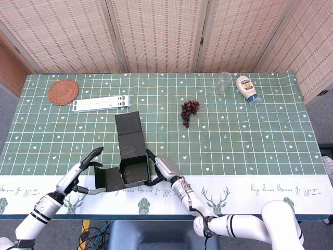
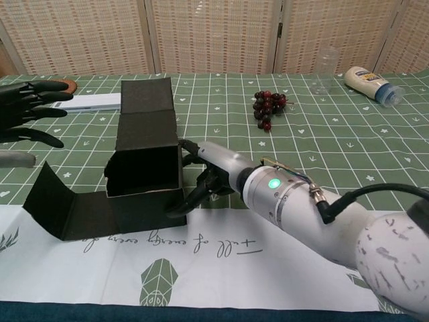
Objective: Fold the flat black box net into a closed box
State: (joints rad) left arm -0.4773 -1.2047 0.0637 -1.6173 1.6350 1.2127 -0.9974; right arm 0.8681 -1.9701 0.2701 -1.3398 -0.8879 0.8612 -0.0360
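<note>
- The black box net (image 1: 129, 156) is sitting near the front edge of the table (image 1: 270, 135), partly folded: an open square tub is standing at its middle, one panel is rising above the cloth on the far side, and another is sticking out to the left, tilted up off the cloth.
- In the chest view the black box net (image 2: 137, 181) is showing its open top, with the left flap rising at an angle from the tub's base.
- The right hand (image 1: 159, 171) is pressing against the right wall of the tub, its fingers curving around the near right corner.
- In the chest view the right hand (image 2: 201, 181) is touching that wall with dark fingertips (image 2: 177, 209) low at the front corner; it is starting to close on the box.
- The left hand (image 1: 83, 169) is hovering just left of the tilted flap, fingers spread apart and holding nothing; whether it is touching the flap cannot be told.
- In the chest view the left hand (image 2: 27, 111) is showing at the left edge, fingers splayed, apart from the box.
- Farther back on the checked green tablecloth (image 1: 234, 156) are lying a bunch of dark grapes (image 1: 189, 111), a clear glass (image 1: 224, 83), a mayonnaise bottle (image 1: 246, 89) on its side, a woven coaster (image 1: 63, 91) and a white folded stand (image 1: 101, 103).
</note>
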